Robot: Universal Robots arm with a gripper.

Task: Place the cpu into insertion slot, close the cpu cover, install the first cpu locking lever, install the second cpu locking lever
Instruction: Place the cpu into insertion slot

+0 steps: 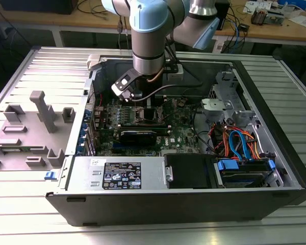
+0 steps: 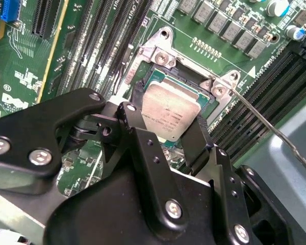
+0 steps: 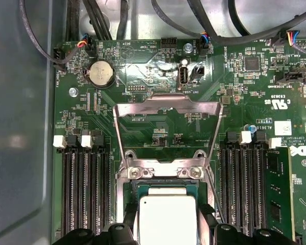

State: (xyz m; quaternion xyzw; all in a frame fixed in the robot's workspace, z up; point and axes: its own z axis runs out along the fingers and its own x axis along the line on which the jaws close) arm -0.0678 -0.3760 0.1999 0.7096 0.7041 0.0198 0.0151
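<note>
Gripper (image 2: 168,114) pinches cpu (image 2: 171,104) from two sides, chip right at insertion slot (image 2: 160,75) on green board (image 3: 234,87); can't tell if fully seated. Cpu cover (image 3: 168,104) flipped open, lying back behind slot. Locking lever (image 2: 265,122) sticks up, unlatched.

arm (image 1: 148,30): pale-blue joints, silver-grey tube | fingers (image 2: 143,148): black links, silver screws

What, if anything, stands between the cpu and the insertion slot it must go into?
Nothing visible does. The hand grips the cpu right over the insertion slot. The cpu cover is swung back clear of the opening, and a locking lever sits out to one side.
</note>
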